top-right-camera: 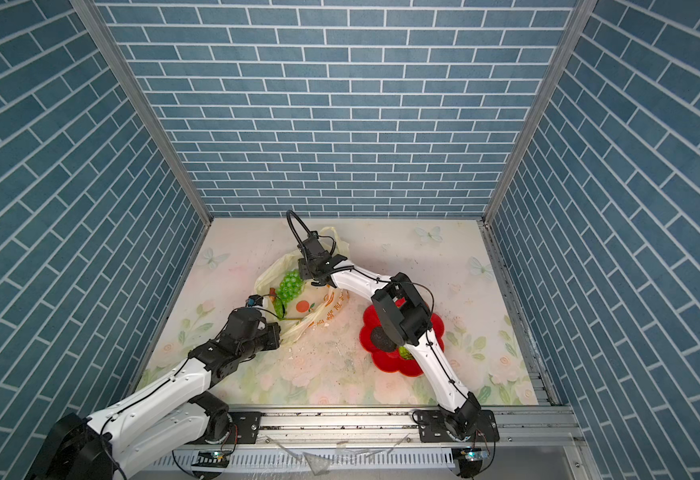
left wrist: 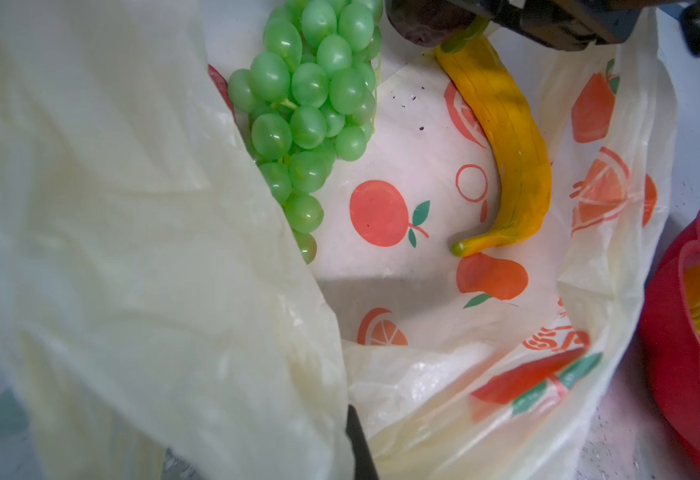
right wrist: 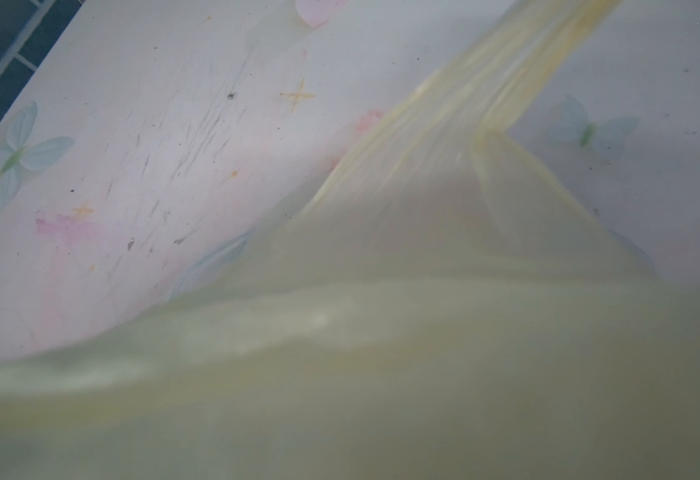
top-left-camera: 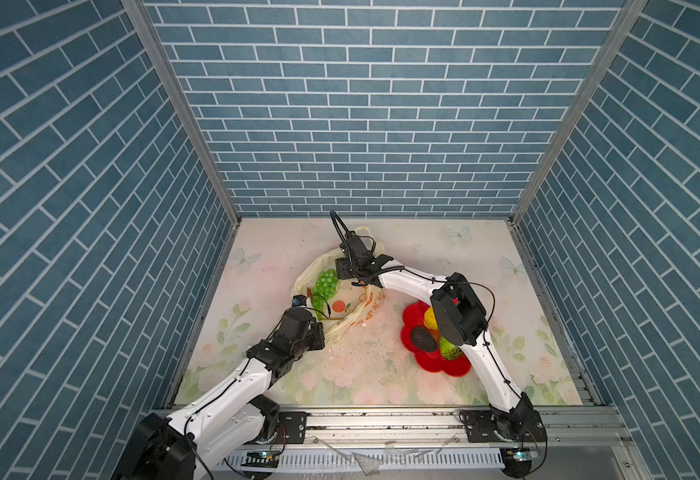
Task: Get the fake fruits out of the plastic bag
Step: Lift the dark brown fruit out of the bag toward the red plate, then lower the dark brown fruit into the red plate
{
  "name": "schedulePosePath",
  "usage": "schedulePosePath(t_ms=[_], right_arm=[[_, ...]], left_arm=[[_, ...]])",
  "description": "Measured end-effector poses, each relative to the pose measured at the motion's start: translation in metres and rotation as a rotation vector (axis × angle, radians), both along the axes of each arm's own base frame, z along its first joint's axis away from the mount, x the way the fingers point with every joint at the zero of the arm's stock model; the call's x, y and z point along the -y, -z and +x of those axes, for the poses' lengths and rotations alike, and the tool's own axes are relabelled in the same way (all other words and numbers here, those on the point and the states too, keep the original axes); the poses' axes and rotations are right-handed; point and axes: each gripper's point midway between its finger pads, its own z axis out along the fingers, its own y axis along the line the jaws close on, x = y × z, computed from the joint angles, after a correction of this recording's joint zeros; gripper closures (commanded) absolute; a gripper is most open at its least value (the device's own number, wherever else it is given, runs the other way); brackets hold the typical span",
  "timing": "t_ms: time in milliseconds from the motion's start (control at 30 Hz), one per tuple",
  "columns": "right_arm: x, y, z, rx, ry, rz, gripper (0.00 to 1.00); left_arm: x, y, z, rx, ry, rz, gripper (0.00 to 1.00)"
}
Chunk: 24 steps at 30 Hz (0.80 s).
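Note:
The plastic bag (top-left-camera: 364, 307) (top-right-camera: 323, 305) lies open in the middle of the table. My left gripper (top-left-camera: 328, 328) is shut on its near edge; one black finger (left wrist: 360, 449) shows beside the lifted film. Inside the bag lie the green grape bunch (top-left-camera: 326, 283) (left wrist: 310, 95) and the yellow banana (left wrist: 506, 137). My right gripper (top-left-camera: 359, 277) reaches into the bag from the far side. A dark brown fruit (left wrist: 427, 23) sits right against its black parts, but its jaws are hidden. Bag film covers the lower part of the right wrist view.
A red flower-shaped plate (top-left-camera: 431, 361) (top-right-camera: 385, 363) at the right holds a dark bumpy fruit (top-left-camera: 423, 338), a yellow lump (top-left-camera: 430, 318) and a green fruit (top-left-camera: 450, 349), partly under my right arm. Dark crumbs (top-left-camera: 356, 353) dot the table. Brick walls enclose three sides.

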Motion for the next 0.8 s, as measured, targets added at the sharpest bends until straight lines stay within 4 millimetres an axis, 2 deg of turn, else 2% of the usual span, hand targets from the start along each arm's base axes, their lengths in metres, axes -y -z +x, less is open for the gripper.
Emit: schedulePosePath(t_ms=[133,300,433,600,800], right_arm=[[0.006,-0.021,-0.015,0.006,-0.030,-0.006,0.33],[0.014,-0.058,-0.049,0.007,-0.094,0.005,0.33],[0.029,-0.088,-0.076,0.012,-0.133,0.003,0.33],[0.067,-0.110,-0.107,-0.009,-0.140,-0.050,0.33],[0.131,-0.107,-0.138,-0.057,-0.093,-0.193,0.33]], left_arm=[[-0.002,0.000,0.001,0.000,0.000,0.015,0.99],[-0.001,-0.004,0.004,0.004,0.002,0.023,0.99],[0.000,-0.003,0.005,-0.002,0.009,0.036,0.99],[0.002,-0.008,0.009,0.011,0.025,0.049,0.99],[0.001,-0.009,0.011,0.023,0.038,0.071,0.99]])
